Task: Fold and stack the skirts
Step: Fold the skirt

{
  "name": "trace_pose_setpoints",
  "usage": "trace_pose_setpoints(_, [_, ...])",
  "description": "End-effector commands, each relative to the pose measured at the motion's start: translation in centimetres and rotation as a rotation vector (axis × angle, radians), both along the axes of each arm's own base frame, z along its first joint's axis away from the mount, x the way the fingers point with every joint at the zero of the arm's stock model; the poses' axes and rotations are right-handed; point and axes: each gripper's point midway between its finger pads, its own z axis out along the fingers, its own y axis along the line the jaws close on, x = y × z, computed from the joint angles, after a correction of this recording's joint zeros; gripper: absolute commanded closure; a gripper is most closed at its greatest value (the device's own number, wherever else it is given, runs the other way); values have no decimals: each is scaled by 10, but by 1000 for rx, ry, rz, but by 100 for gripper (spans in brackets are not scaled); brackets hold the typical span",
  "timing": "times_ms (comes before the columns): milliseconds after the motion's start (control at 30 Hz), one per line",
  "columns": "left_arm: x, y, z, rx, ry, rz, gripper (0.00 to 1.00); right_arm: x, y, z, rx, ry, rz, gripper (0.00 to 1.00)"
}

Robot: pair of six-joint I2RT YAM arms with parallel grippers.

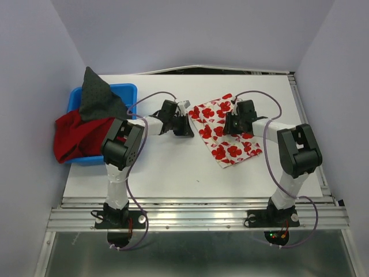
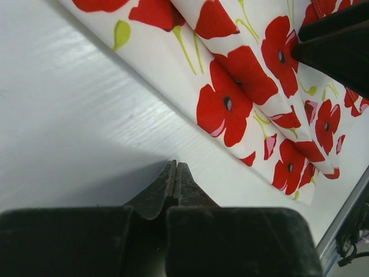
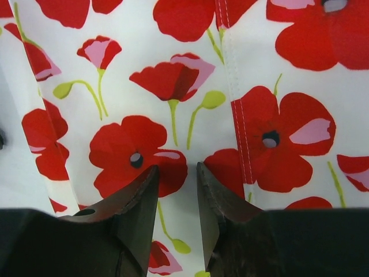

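Note:
The white skirt with red flower print (image 1: 222,141) lies spread on the table right of centre, and fills the right wrist view (image 3: 173,86). My right gripper (image 1: 230,127) sits low over its upper middle, jaws apart (image 3: 176,168), with flat cloth showing in the gap and nothing pinched. My left gripper (image 1: 187,128) is shut and empty (image 2: 174,165) over bare table, just short of the skirt's left edge (image 2: 242,86). The deep-red skirt (image 1: 78,135) lies in the front of the blue bin and hangs over its left side. The dark grey skirt (image 1: 98,95) is heaped on top of it.
The blue plastic bin (image 1: 124,91) stands at the table's far left edge. Purple walls close in on the left, back and right. The right gripper's dark body (image 2: 340,40) shows at the top right of the left wrist view. A metal rail (image 1: 196,210) runs along the near edge.

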Motion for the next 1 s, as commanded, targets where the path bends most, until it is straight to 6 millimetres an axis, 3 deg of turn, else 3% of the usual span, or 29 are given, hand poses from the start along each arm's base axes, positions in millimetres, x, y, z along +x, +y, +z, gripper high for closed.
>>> trace_pose_setpoints(0, [-1, -3, 25, -82, -47, 49, 100, -46, -2, -13, -34, 125, 119, 61])
trace_pose_setpoints(100, [-3, -9, 64, -181, -118, 72, 100, -34, 7, 22, 2, 63, 138, 61])
trace_pose_setpoints(167, [-5, -14, 72, -212, -112, 80, 100, -21, 12, 50, 25, 8, 142, 61])
trace_pose_setpoints(333, [1, -33, 78, -298, -86, 76, 100, -8, 36, 84, 63, -60, 173, 60])
trace_pose_setpoints(533, [-4, -45, 70, -333, -41, 80, 100, -19, 69, 65, 12, -28, 240, 53])
trace_pose_setpoints(767, [9, -57, 59, -352, -20, 79, 100, -9, 70, 47, -77, -47, 240, 54])
trace_pose_setpoints(967, [14, -54, 24, -291, 62, 133, 100, -3, 72, 35, -138, -49, 239, 57])
